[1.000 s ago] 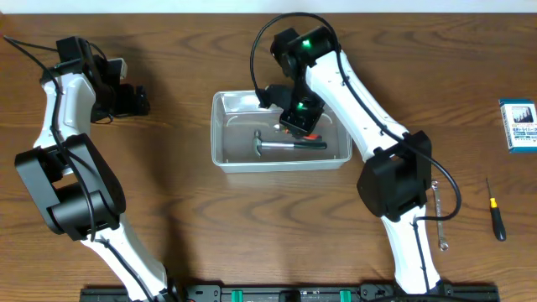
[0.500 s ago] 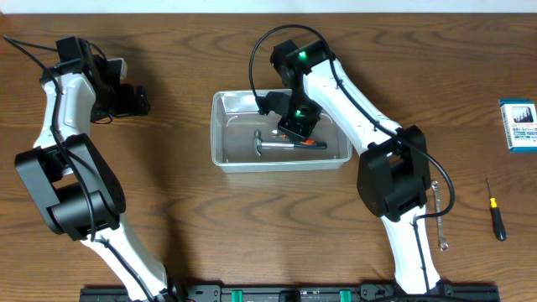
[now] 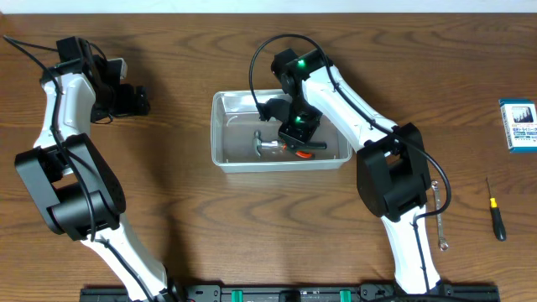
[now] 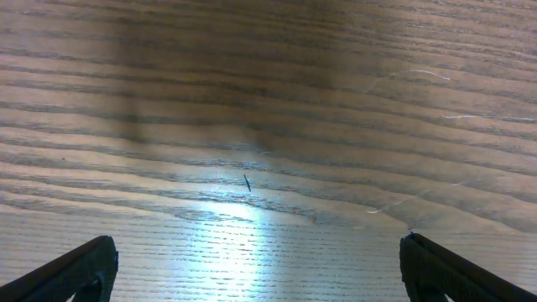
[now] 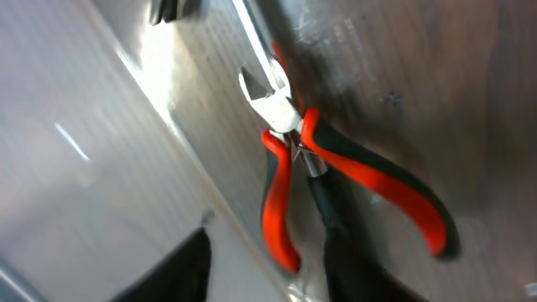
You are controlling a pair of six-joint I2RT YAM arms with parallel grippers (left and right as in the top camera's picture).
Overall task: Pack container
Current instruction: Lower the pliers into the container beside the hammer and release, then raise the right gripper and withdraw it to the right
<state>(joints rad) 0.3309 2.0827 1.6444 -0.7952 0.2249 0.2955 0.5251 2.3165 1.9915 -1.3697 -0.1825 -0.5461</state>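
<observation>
Holds nothing in the right hand, fingers parted, low inside the clear container at centre frame. Hovers just over red-handled pliers lying by a hammer on the container floor. Holds nothing in the left hand either, spread wide over the tabletop, upper left. Leaves wrench, screwdriver and blue-and-white box at far right.
</observation>
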